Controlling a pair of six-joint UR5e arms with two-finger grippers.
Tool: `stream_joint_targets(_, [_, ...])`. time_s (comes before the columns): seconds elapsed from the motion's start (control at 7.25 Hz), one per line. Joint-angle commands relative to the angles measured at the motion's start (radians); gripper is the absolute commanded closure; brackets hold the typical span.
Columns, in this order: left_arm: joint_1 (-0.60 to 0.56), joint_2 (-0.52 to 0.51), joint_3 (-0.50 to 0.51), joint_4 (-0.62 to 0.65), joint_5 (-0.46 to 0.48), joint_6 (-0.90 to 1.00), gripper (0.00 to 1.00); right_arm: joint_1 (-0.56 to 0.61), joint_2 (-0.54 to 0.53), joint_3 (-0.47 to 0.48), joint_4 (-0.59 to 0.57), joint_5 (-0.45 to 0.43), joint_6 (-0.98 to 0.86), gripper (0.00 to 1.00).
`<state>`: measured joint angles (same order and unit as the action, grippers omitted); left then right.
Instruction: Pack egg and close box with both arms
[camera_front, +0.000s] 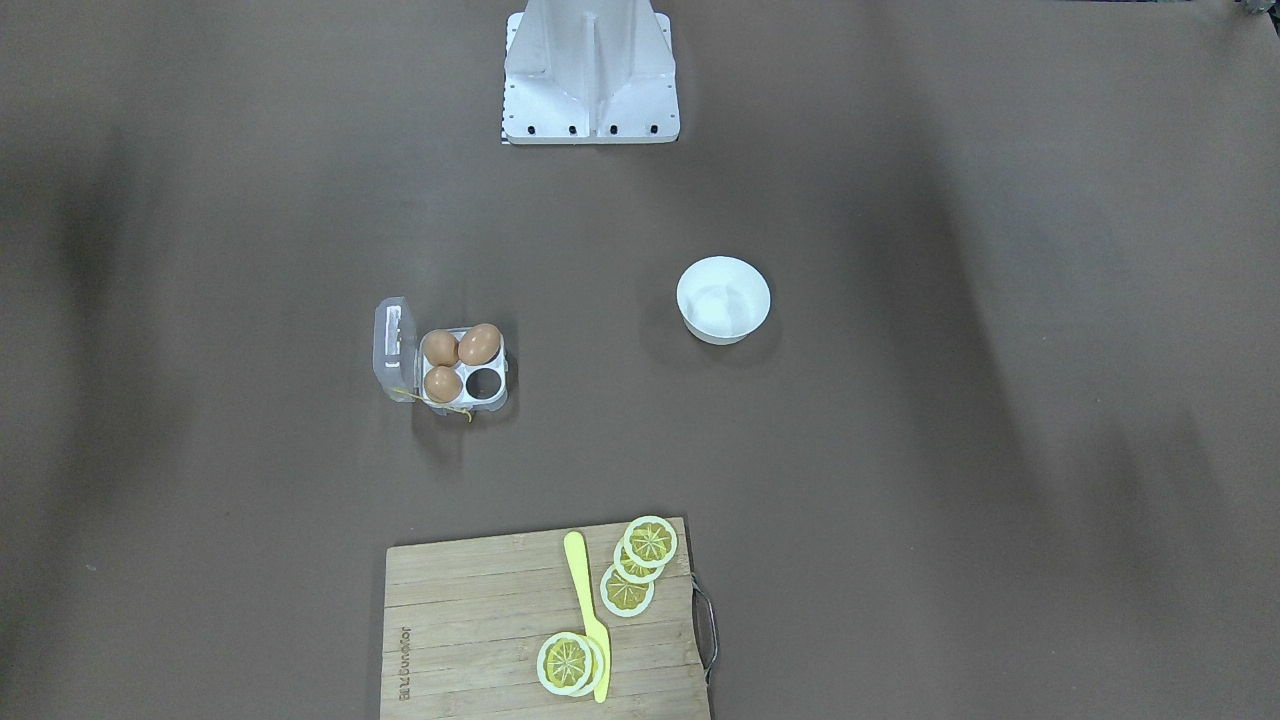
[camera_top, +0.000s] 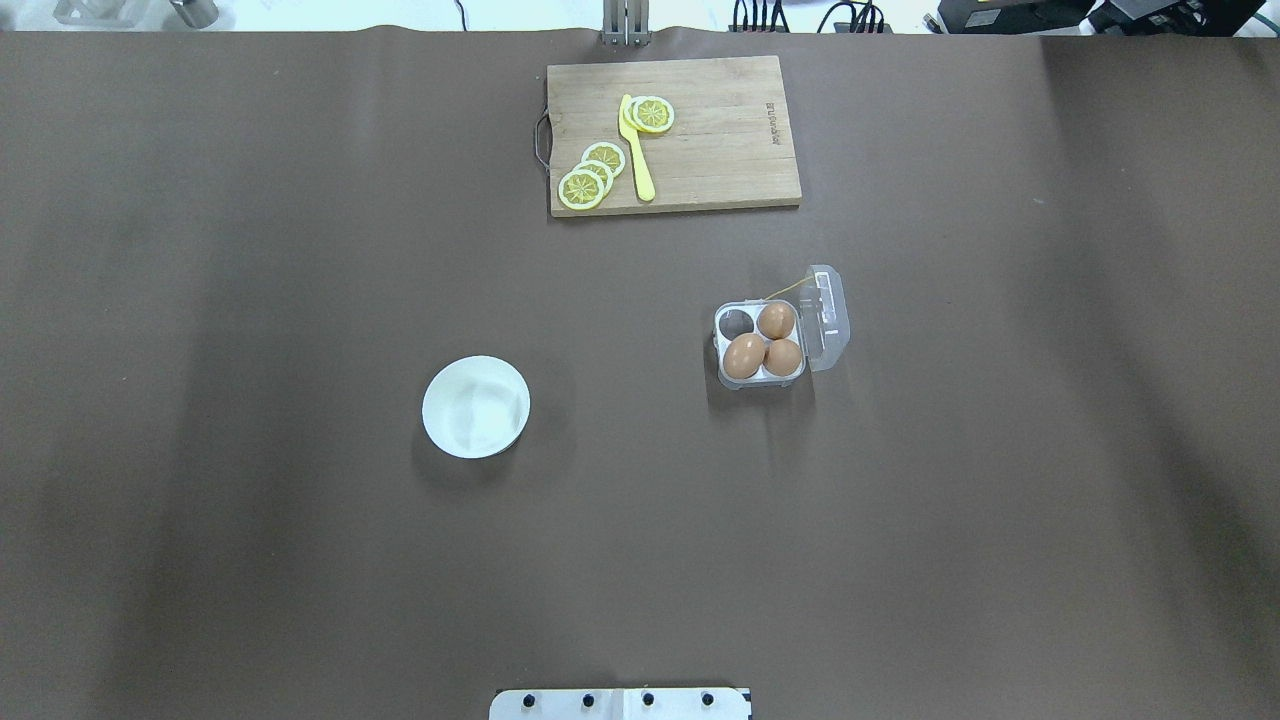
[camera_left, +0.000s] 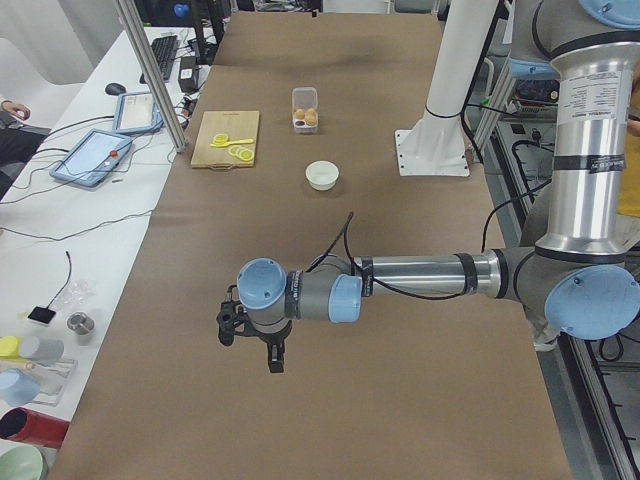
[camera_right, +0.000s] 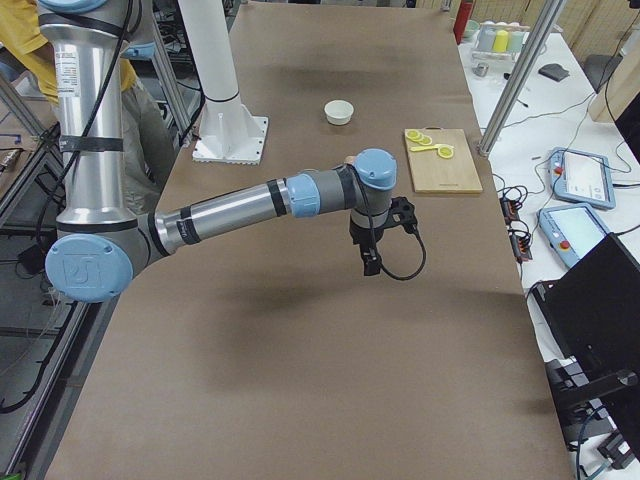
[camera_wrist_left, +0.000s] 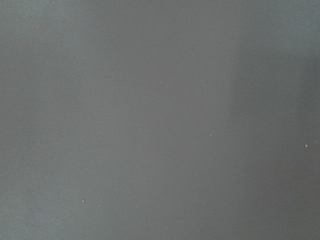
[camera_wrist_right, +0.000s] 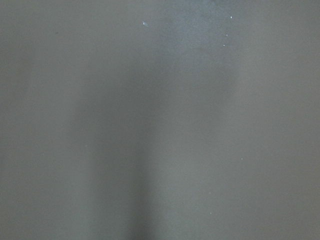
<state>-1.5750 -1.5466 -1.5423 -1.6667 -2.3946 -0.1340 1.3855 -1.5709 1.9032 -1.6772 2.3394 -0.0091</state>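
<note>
**Exterior left and exterior right views: both claws held away from the box, lid not yet closed**

The left claw (camera_left: 273, 360) is seen only from the table's end, pointing down above bare table, and it is open. Nothing is seen in it. Also open and empty is the right claw (camera_right: 371, 262), which hangs over bare covering at the other end. Both wrist cameras show only plain brown table (camera_wrist_left: 160, 120), which agrees with this.

The left arm (camera_left: 420, 275) and the right arm (camera_right: 230, 212) are stretched out level, well apart from the working area. This is probably why neither is caught by the overhead view.

The box (camera_top: 720, 352) is placed on the robot's right half of the table, with its lid (camera_top: 828, 318) folded back on the side away from the bowl. Three eggs (camera_top: 745, 356) are seated in its cells, and the fourth cell (camera_top: 738, 322), on the far side from the robot, is empty. A thin yellow string (camera_top: 785, 290) trails from the far edge. No loose egg is seen on the table.

The white bowl (camera_top: 430, 400), on the left half, appears empty. It is judged that packing is done or nearly so, and that closing remains. The lid would be swung over by the nearer right arm while the base is steadied by the left.

Farther off, a cutting board (camera_top: 720, 150) with lemon slices (camera_top: 582, 188) and a yellow knife (camera_top: 637, 160) is set aside.
</note>
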Motion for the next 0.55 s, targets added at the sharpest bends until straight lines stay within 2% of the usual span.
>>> stream_joint_targets(0.0, [0.000, -0.004, -0.001, -0.004, 0.000, 0.002, 0.02, -0.006, 0.006, 0.008, 0.002, 0.108, 0.004, 0.85])
stream_joint_targets(0.14, [0.000, -0.004, -0.001, -0.004, 0.000, 0.002, 0.02, -0.023, 0.014, 0.004, -0.001, 0.151, 0.008, 1.00])
stream_joint_targets(0.28, [0.000, -0.006, -0.002, -0.004, 0.000, 0.002, 0.02, -0.070, 0.044, -0.007, -0.007, 0.196, 0.035, 1.00])
stream_joint_targets(0.41, [0.000, -0.006, -0.002, -0.004, 0.000, 0.002, 0.02, -0.113, 0.075, -0.021, -0.003, 0.202, 0.063, 1.00])
